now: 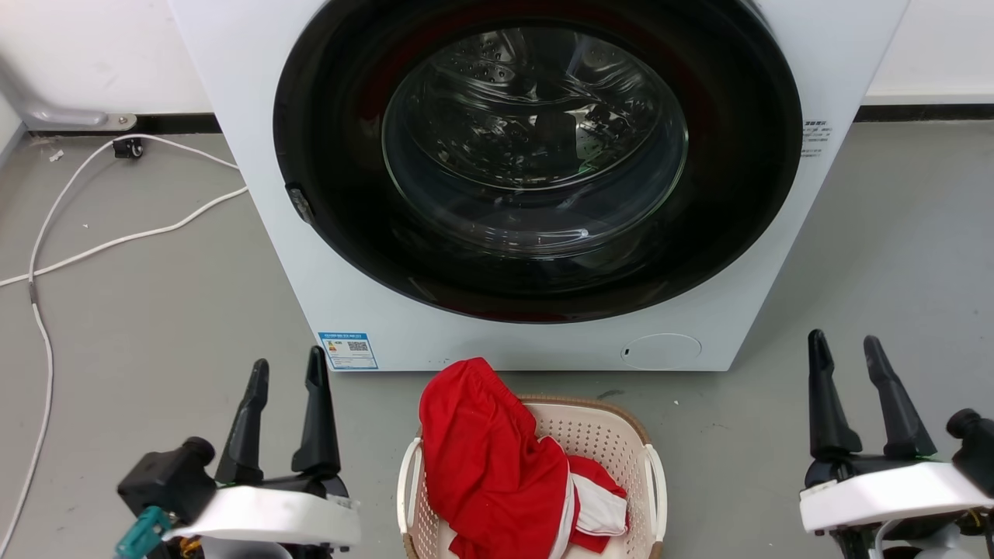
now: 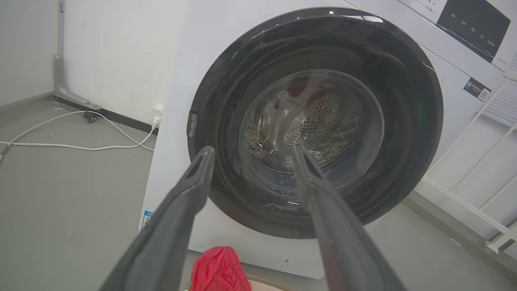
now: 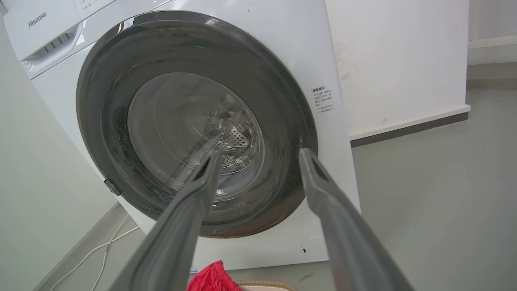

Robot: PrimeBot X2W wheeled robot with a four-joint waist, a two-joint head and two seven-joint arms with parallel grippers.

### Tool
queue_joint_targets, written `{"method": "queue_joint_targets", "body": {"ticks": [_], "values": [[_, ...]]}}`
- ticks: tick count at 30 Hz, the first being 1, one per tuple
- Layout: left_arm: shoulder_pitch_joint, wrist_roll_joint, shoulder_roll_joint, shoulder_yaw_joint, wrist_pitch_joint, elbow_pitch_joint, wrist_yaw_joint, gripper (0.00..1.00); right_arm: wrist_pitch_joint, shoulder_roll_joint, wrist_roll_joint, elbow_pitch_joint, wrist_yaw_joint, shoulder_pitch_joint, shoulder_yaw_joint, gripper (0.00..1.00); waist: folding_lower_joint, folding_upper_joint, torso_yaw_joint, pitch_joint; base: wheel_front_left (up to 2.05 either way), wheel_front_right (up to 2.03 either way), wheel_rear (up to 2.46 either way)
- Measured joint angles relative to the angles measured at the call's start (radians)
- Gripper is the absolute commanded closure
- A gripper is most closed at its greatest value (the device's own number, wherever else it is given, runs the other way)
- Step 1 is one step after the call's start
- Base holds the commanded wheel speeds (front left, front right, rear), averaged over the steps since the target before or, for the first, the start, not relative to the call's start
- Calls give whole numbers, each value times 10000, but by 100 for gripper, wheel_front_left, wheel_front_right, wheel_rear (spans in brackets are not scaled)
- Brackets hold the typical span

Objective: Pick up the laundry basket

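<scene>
Left tool [image 1: 288, 359] has its fingers spread with nothing between them, and the right tool [image 1: 843, 339] is the same: parted and empty. Both are raised off the floor [image 1: 155, 326], pointing toward the washing machine [image 1: 256, 194]. Between the two tools, well apart from each, we see the laundry basket [image 1: 594, 435] on the floor just in front of the foot of the machine, so no grasp has begun. A red garment [image 1: 489, 458] is heaped in it, spilling over the far left part of the brown rim [image 1: 625, 413], with a bit of white cloth [image 1: 602, 508] beside it. We judge the basket light: thin perforated plastic, a small soft load, walls likely to flex if squeezed and smooth enough to slip. Its white loop handles [image 1: 658, 481], one on each side, look like the best hold, one tool per handle so it lifts level. The left handle sits close to the red cloth, so a finger could snag fabric there. The floor is flat grey, smooth, with a few specks. A white cable [image 1: 116, 241] trails over it toward the far left corner, where the floor meets the white wall [image 1: 101, 54], well away from the basket. The machine's round dark door [image 1: 536, 155] is closed.
</scene>
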Motion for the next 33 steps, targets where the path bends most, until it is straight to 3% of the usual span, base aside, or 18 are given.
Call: {"method": "queue_joint_targets", "body": {"ticks": [33], "values": [[283, 3173, 708, -1845, -732, 518, 1043, 0, -723, -2, -3310, 485, 2, 286, -148, 0, 1, 0, -71, 126, 0, 0, 0]]}}
